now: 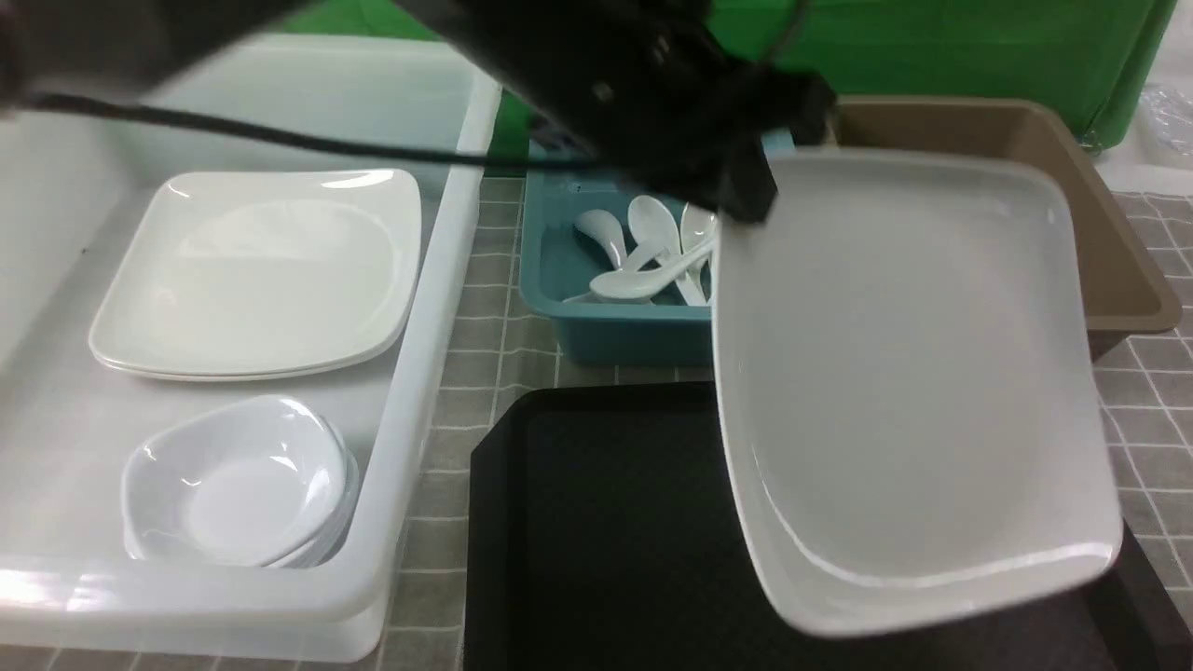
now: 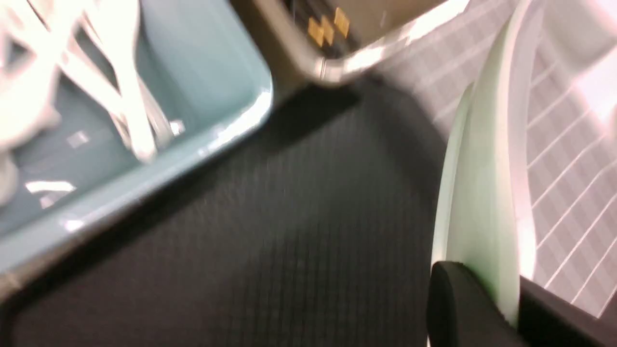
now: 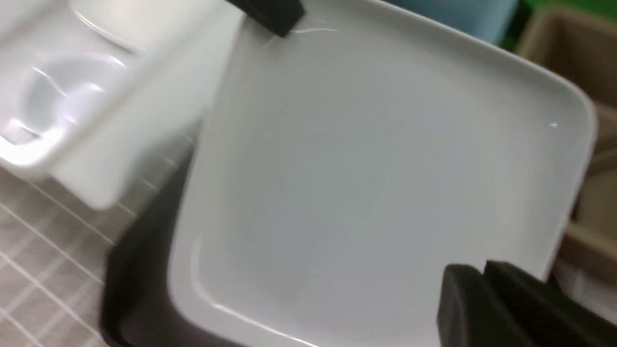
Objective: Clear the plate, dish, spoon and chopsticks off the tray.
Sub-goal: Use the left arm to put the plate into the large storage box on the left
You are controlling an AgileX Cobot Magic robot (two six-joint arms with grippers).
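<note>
Plate (image 1: 909, 373) is held aloft and tilted over the right half of the tray (image 1: 596, 522), hiding that side. Left gripper (image 1: 750, 191) is clenched on the plate's far-left corner. Right gripper (image 3: 484, 279) is shut, out of the front view.

The plate (image 1: 913, 373) is glossy white, the tray (image 1: 606, 522) black and finely textured; a teal tub (image 1: 615, 337), a brown tub (image 1: 1109, 242), the tablecloth (image 1: 480, 308) grey with a white grid, the backdrop (image 1: 932, 47) green
</note>
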